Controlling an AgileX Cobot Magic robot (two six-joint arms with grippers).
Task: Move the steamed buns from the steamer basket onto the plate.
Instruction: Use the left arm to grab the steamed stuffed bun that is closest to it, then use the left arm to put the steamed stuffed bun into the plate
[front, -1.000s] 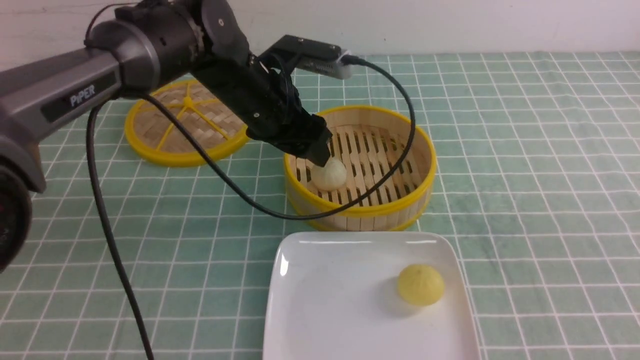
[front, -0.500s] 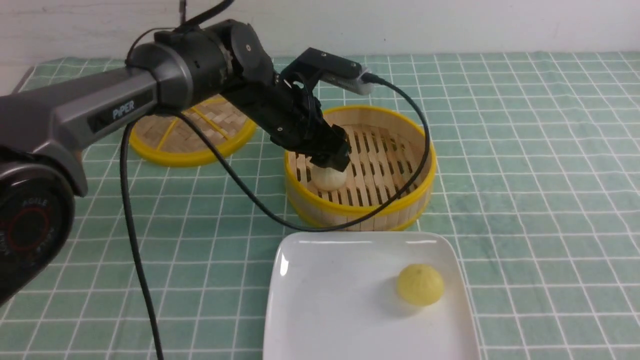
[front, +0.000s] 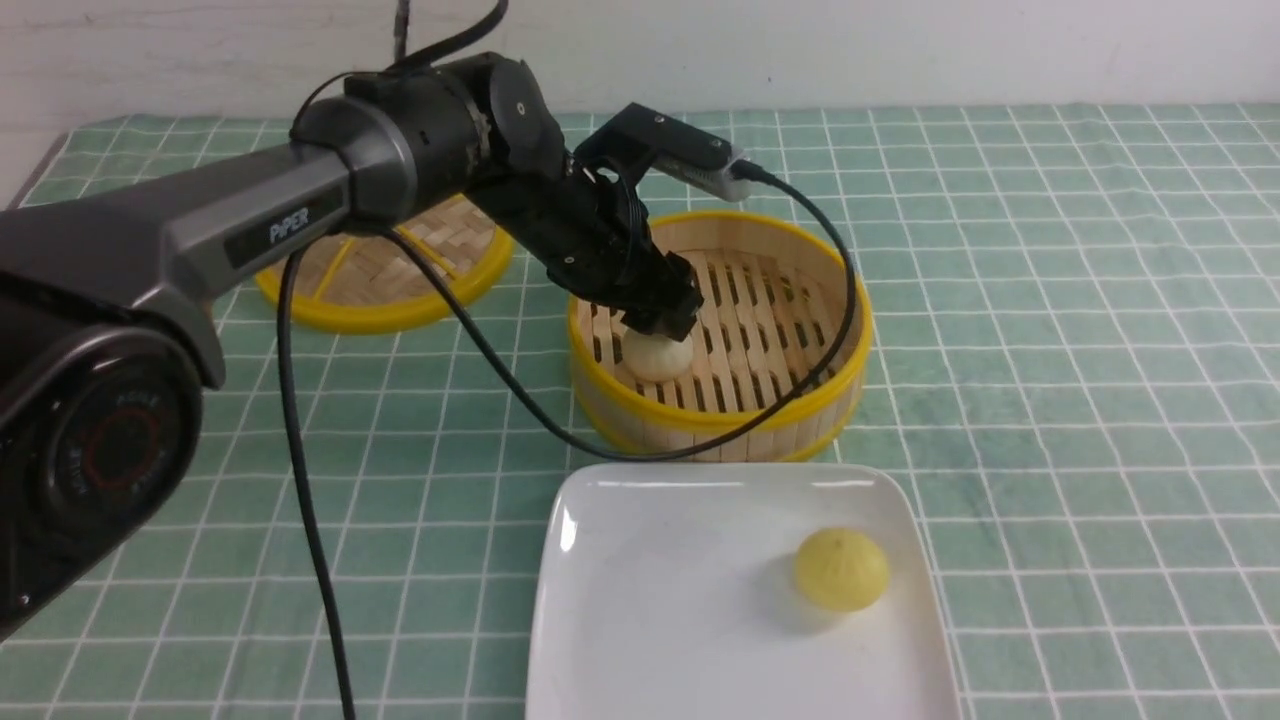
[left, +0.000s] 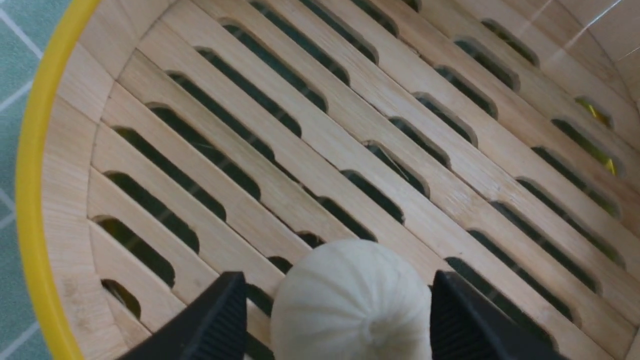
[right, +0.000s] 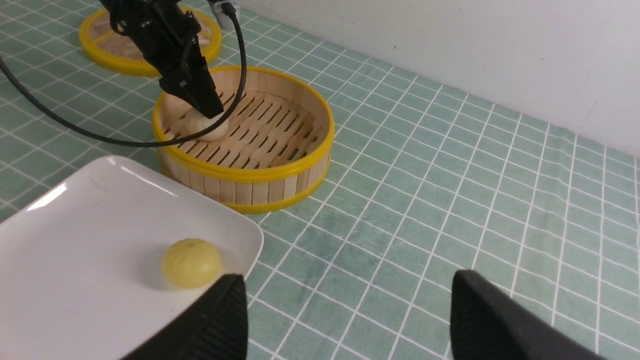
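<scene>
Reaching across the green checked tablecloth (front: 1050, 300), the left arm (front: 250, 225) has pushed farther out than a second ago and now covers more of the woven lid (front: 450, 250), which lies at ten o'clock from the steamer basket (front: 760, 235). The plate (front: 660, 600), at six o'clock from the basket, and the basket itself have not moved; the plate's near edge is cut off. The yellow bun (front: 841, 570) stays at about two o'clock on the plate. The pale bun (front: 655, 356) keeps its place on the slats at eight o'clock in the basket. The left gripper (left: 337, 280) has sunk lower: its jaws stand spread, one finger on each side of the pale bun. Whether the pads press it cannot be told; in the front view the fingers hide its top. The right gripper (right: 347, 277) hangs spread wide and empty, well apart from the basket; only its fingertips show.
</scene>
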